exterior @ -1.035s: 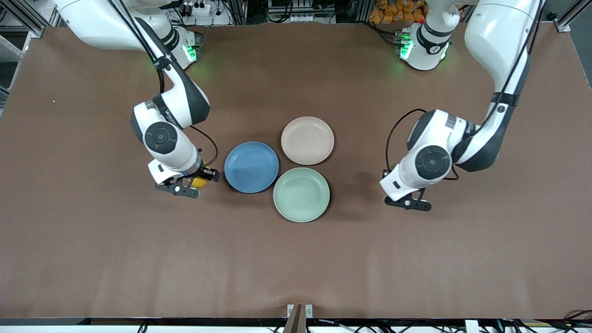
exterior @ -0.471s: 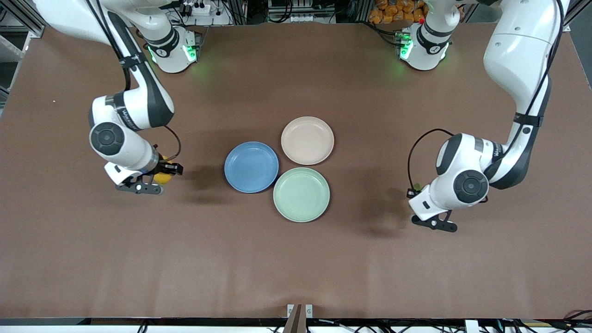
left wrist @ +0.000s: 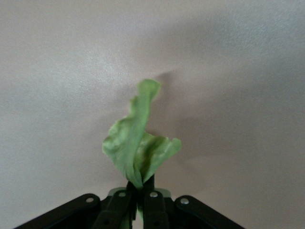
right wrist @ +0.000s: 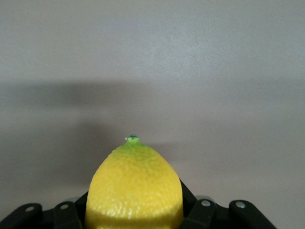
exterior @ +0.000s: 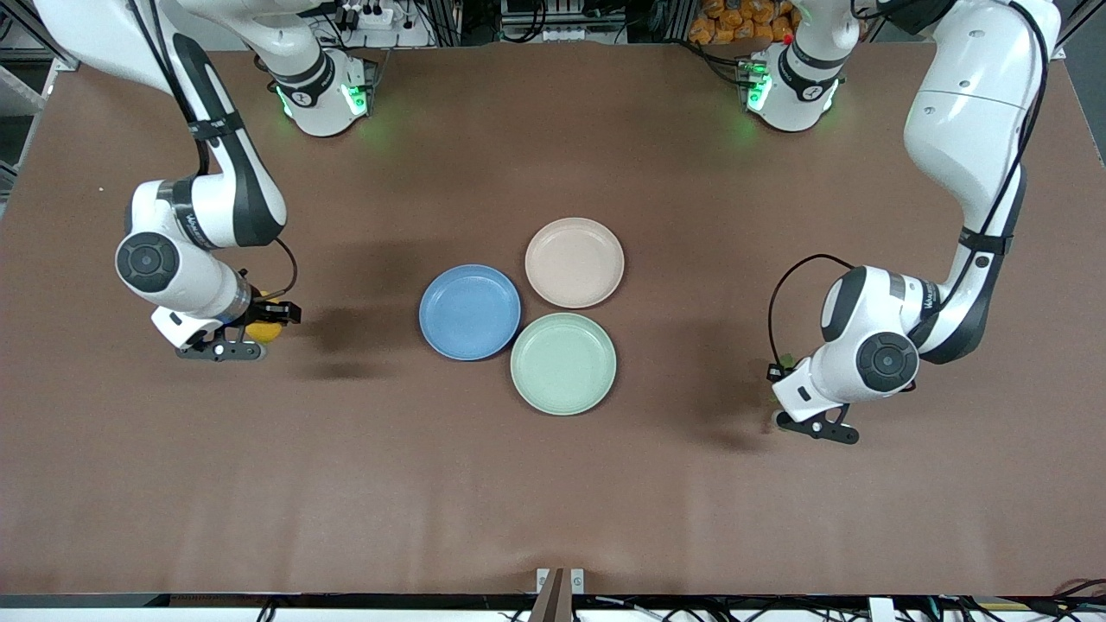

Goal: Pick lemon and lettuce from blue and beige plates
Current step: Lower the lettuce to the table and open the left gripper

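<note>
My right gripper point(exterior: 262, 332) is shut on the yellow lemon point(exterior: 265, 333) and holds it low over bare table toward the right arm's end, apart from the plates. In the right wrist view the lemon point(right wrist: 134, 183) fills the space between the jaws of the right gripper point(right wrist: 134, 212). My left gripper point(exterior: 781, 374) is shut on the green lettuce leaf point(exterior: 785, 361) low over bare table toward the left arm's end. In the left wrist view the lettuce point(left wrist: 138, 145) sticks out of the shut left gripper point(left wrist: 139, 192). The blue plate point(exterior: 469, 312) and the beige plate point(exterior: 574, 262) hold nothing.
A green plate point(exterior: 562, 363) sits beside the blue and beige plates, nearer to the front camera, and holds nothing. The brown table point(exterior: 553, 484) stretches wide around the three plates. Both arm bases stand at the table's back edge.
Both arms have swung outward from the plates. The right gripper carried the lemon toward the right arm's end; the left gripper carried the lettuce toward the left arm's end and lower.
</note>
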